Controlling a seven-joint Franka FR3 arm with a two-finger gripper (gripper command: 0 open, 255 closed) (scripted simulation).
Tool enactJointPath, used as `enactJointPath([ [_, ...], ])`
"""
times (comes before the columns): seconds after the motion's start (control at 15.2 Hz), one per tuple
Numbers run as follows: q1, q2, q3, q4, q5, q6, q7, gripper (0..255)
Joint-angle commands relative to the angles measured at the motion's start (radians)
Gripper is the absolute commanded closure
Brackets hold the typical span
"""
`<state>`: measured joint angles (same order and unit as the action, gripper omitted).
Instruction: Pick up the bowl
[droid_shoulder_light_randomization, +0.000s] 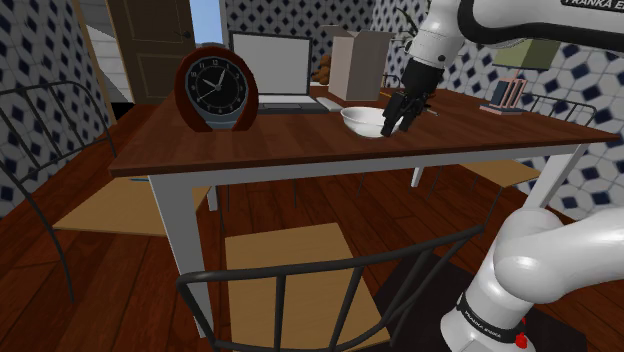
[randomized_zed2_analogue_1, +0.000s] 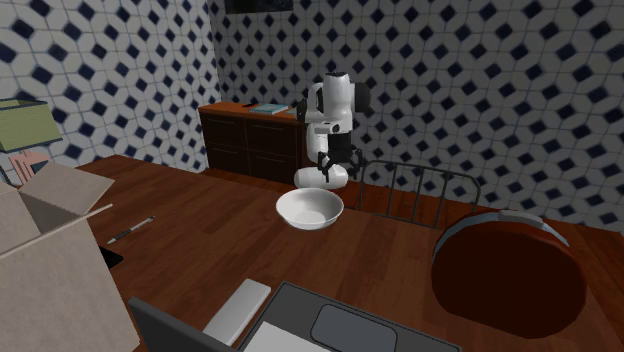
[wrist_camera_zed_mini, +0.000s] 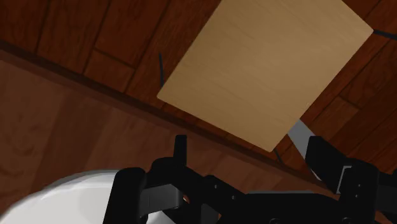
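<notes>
Fingers (wrist_camera_zed_mini: 130, 197) apart; bowl (wrist_camera_zed_mini: 63, 198) (half hidden)

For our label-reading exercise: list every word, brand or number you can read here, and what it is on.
"FRANKA E", cut by the picture's edge: white robot arm's upper link.
Lettering on the arm's black base ring: too small to read.
Dial marks on the black-faced, red-brown clock: too small.

one bowl (droid_shoulder_light_randomization: 358, 120), one clock (droid_shoulder_light_randomization: 216, 88), one laptop (droid_shoulder_light_randomization: 271, 65), one box (droid_shoulder_light_randomization: 360, 62).
</notes>
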<state>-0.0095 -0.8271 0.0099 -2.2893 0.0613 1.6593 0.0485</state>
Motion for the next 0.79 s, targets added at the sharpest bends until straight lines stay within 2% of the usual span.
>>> enactJointPath([
  [0.0,0.0,0.0,0.0,0.0,0.0,0.0,0.0,0],
  [0.33,-0.035,0.235,0.116,0.17,-0.23,-0.002,-0.04,0],
  [0.59,-0.069,0.414,0.22,0.301,-0.443,-0.021,-0.047,0],
  [0.66,-0.074,0.447,0.239,0.325,-0.486,-0.027,-0.046,0],
  [0.73,-0.073,0.445,0.238,0.309,-0.486,-0.015,-0.041,0],
])
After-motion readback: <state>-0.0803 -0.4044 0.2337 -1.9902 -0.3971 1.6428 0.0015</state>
